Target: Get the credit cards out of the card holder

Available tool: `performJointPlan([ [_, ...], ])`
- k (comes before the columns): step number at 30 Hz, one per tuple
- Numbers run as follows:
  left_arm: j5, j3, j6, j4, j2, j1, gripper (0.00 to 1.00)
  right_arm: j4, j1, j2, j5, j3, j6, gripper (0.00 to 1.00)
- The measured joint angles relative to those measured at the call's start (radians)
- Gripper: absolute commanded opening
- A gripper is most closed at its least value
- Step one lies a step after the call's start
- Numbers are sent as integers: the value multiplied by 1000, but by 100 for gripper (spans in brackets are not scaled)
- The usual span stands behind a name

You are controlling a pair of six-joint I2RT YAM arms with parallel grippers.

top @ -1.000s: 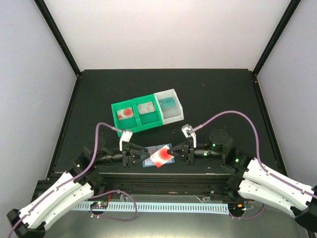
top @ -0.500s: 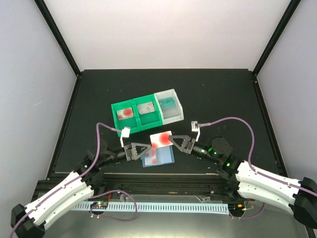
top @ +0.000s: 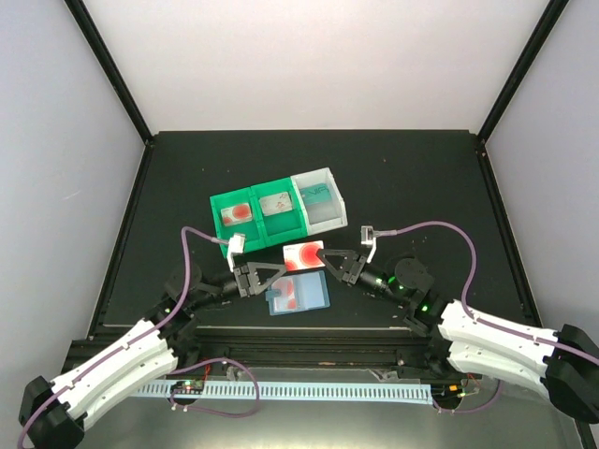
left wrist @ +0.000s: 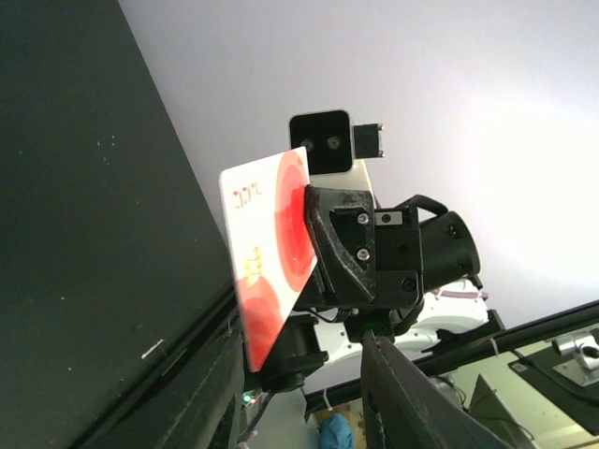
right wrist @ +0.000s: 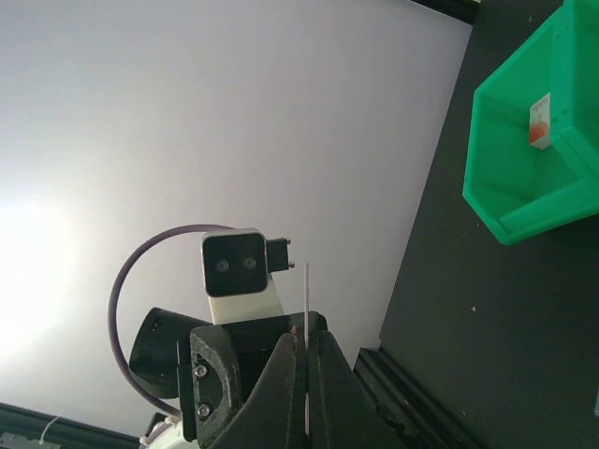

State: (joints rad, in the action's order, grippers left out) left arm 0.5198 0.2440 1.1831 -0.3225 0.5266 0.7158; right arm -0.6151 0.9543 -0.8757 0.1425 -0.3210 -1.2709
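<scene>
The light-blue card holder (top: 299, 294) lies flat on the table between the arms, with red marks showing through it. My right gripper (top: 324, 259) is shut on the whitish credit card with red marks (top: 302, 255) and holds it above the table, just beyond the holder. In the right wrist view the card (right wrist: 307, 299) shows edge-on between the shut fingers (right wrist: 281, 374). My left gripper (top: 277, 272) is open and empty, just left of the held card. The left wrist view shows the card (left wrist: 270, 271) facing it. A teal-green card (top: 316, 195) lies in the white bin.
Two joined green bins (top: 260, 234) and a white bin (top: 329, 217) stand just beyond the grippers. The left green bin holds a red-marked card (top: 239, 213), also seen in the right wrist view (right wrist: 538, 122). Black frame posts and grey walls surround the table.
My right gripper has pulled the whitish card out of the holder and lifted it toward the bins. My left gripper has come off the holder, opened and moved up beside the card.
</scene>
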Motion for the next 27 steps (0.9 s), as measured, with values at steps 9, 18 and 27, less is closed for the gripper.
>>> performJointPlan([
  [9,-4,-3,24,-45,39,0,24,-29,10,-25,-3,0,-14,1],
  [18,-8,-6,28,-50,39,0,1,-35,11,-25,-9,0,-14,8],
  [27,-16,-6,5,-9,17,0,2,29,14,23,-14,3,30,56],
])
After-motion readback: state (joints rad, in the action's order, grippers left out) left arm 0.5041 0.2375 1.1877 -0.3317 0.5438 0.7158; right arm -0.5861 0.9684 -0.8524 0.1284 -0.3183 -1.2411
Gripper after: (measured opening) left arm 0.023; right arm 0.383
